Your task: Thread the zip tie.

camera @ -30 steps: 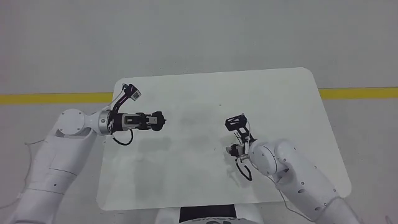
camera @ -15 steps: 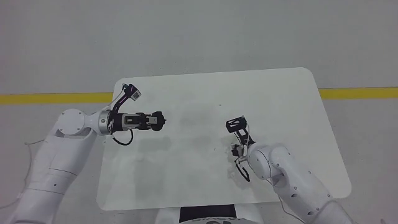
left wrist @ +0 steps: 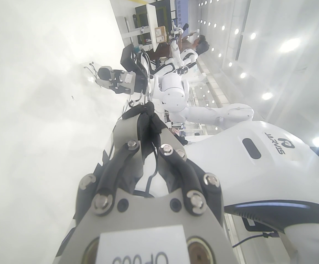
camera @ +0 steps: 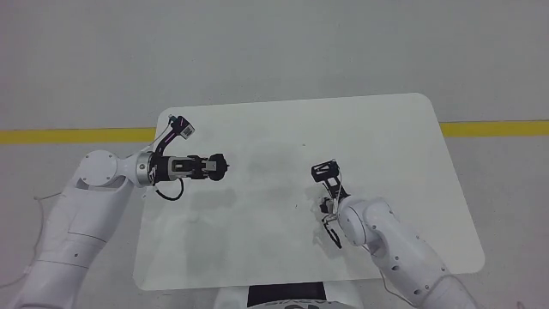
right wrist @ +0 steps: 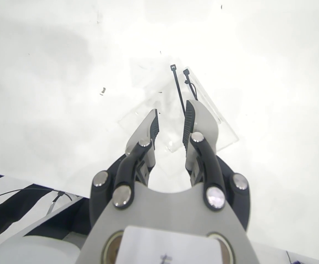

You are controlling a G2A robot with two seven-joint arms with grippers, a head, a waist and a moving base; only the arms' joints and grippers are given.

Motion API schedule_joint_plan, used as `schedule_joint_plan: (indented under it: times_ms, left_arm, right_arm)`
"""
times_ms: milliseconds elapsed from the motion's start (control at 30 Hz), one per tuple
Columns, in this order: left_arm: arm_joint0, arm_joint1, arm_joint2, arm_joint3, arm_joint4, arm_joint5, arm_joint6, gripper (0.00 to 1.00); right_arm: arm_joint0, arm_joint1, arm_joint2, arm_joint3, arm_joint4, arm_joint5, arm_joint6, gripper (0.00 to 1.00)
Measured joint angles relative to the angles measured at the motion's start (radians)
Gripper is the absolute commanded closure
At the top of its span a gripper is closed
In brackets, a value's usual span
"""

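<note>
Two black zip ties lie on a clear plastic plate (right wrist: pixel 220 127) on the white table (camera: pixel 386 129). The nearer zip tie (right wrist: pixel 177 86) runs from its head down to the tip of one finger of my right gripper (right wrist: pixel 171 108). The second zip tie (right wrist: pixel 189 79) lies just beside it. That gripper hangs open over the plate with nothing between its pads; it also shows as the right gripper (camera: pixel 327 207) in the top view. My left gripper (left wrist: pixel 144 116) is held over the table's left part, shut, with black soft material bunched at its tips, and appears as the left gripper (camera: pixel 219 166) from above.
The white tabletop around both grippers is bare apart from the plate and zip ties. The table's near edge (right wrist: pixel 38 182) runs close behind the right gripper. Yellow floor lines (camera: pixel 77 136) pass behind the table.
The right forearm has shifted slightly toward the near edge and left, while its gripper stays over the same spot. The left arm has not moved.
</note>
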Motion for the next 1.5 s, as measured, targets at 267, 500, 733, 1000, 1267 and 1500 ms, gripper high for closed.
schedule_joint_plan:
  times_ms: [267, 500, 733, 1000, 1267, 1500]
  left_arm:
    - [0.0, 0.0, 0.0, 0.0, 0.0, 0.0, 0.0, 1.0]
    - [0.0, 0.0, 0.0, 0.0, 0.0, 0.0, 0.0, 1.0]
    - [0.0, 0.0, 0.0, 0.0, 0.0, 0.0, 0.0, 1.0]
    - [0.0, 0.0, 0.0, 0.0, 0.0, 0.0, 0.0, 1.0]
    - [0.0, 0.0, 0.0, 0.0, 0.0, 0.0, 0.0, 1.0]
    - [0.0, 0.0, 0.0, 0.0, 0.0, 0.0, 0.0, 1.0]
  right_arm:
    - [0.005, -0.021, 0.004, 0.028, -0.025, 0.0, 0.002, 0.82]
    - [0.012, -0.036, 0.004, 0.059, -0.036, 0.0, 0.004, 0.92]
    - [0.012, -0.047, 0.017, 0.068, -0.048, 0.0, 0.01, 1.0]
    - [-0.018, -0.044, 0.051, -0.017, -0.038, -0.044, 0.068, 1.0]
    - [-0.08, -0.03, 0.159, -0.137, 0.09, -0.125, 0.09, 1.0]
    - [-0.153, -0.032, 0.281, -0.246, 0.372, -0.14, -0.096, 1.0]
